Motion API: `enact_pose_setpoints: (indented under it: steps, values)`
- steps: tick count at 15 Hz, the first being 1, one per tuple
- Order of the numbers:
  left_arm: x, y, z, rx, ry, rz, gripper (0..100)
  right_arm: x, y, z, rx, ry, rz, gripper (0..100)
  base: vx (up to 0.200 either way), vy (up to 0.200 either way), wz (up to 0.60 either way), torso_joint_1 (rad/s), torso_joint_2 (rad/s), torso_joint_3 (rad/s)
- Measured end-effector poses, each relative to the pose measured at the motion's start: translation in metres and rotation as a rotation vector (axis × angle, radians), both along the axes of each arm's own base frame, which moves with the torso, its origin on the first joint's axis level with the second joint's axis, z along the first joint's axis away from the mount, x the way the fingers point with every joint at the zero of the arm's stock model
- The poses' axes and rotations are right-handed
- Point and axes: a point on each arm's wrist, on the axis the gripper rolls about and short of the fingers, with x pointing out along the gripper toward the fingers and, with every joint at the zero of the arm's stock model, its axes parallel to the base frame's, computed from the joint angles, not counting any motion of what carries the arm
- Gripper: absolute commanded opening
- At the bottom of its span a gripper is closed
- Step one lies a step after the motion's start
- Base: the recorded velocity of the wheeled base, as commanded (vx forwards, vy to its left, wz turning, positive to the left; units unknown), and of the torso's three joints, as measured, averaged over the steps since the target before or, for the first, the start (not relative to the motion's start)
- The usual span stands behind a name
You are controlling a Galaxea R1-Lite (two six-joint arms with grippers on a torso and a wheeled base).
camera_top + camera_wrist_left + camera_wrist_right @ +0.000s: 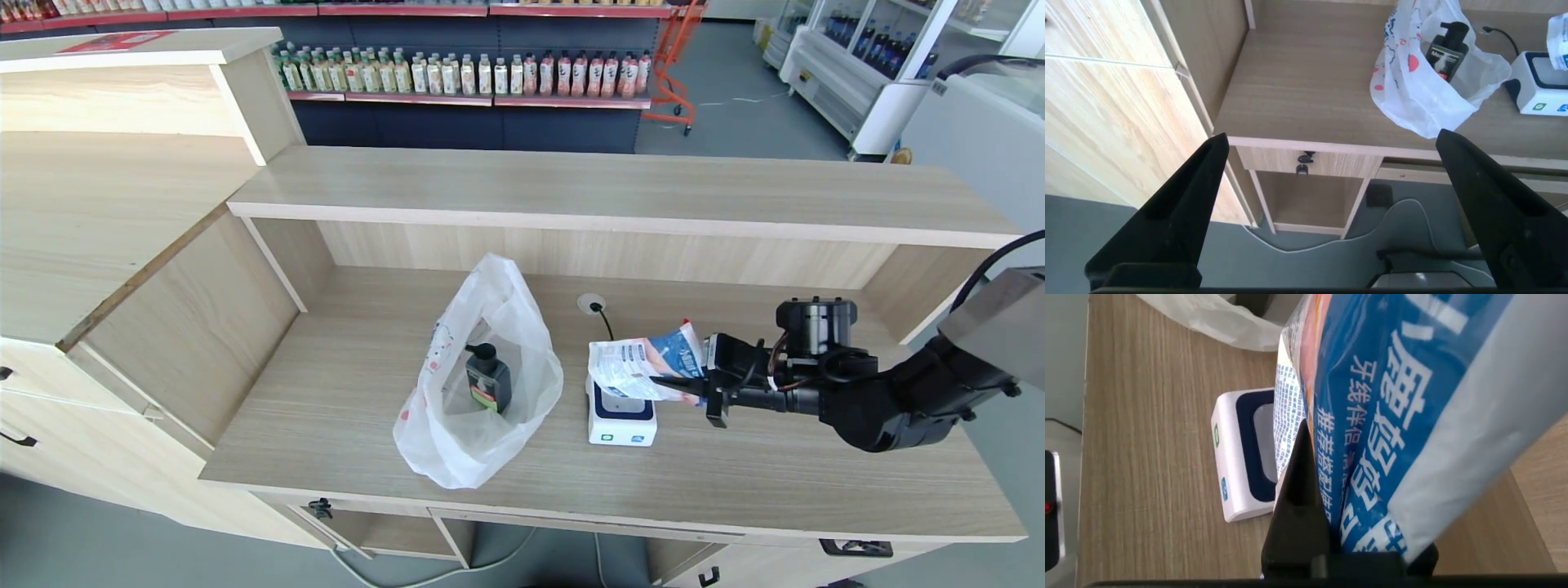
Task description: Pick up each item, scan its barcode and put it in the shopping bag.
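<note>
Our right gripper (682, 380) clamps a blue-and-white packet (641, 363), long axis level, jutting out ahead of it toward the shopping bag (482, 376), just above the barcode scanner (622, 420); we see the left gripper (1331, 140) spread wide.

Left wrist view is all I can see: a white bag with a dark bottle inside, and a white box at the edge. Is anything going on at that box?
Observer: Yes. The right gripper holds a blue and white packet just over that box, which is the scanner.
Operator: Does the packet touch it?
Observer: I cannot tell. In the head view the packet overlaps the scanner's far end.
Operator: And the black cable behind it?
Observer: The cable runs back to a round hole in the counter.
</note>
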Motion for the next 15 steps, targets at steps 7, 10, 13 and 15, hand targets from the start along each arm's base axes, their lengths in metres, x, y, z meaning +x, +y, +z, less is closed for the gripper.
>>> enact_pose_setpoints:
  steps: [7, 10, 13, 15]
  values:
    - [0.000, 0.000, 0.000, 0.000, 0.000, 0.000, 100, 0.009, 0.001, -0.017, 0.018, -0.022, 0.034, 0, 0.000, 0.000, 0.00, 0.000, 0.00, 0.000]
    - [0.000, 0.000, 0.000, 0.000, 0.000, 0.000, 100, 0.011, 0.001, -0.017, 0.025, -0.016, 0.032, 0, 0.000, 0.000, 0.00, 0.000, 0.00, 0.000]
    - [0.000, 0.000, 0.000, 0.000, 0.000, 0.000, 100, 0.011, 0.001, -0.009, 0.068, 0.022, 0.018, 0, 0.000, 0.000, 0.00, 0.000, 0.00, 0.000]
    - [0.000, 0.000, 0.000, 0.000, 0.000, 0.000, 100, 0.007, 0.000, 0.008, 0.152, 0.112, -0.021, 0, 0.000, 0.000, 0.00, 0.000, 0.00, 0.000]
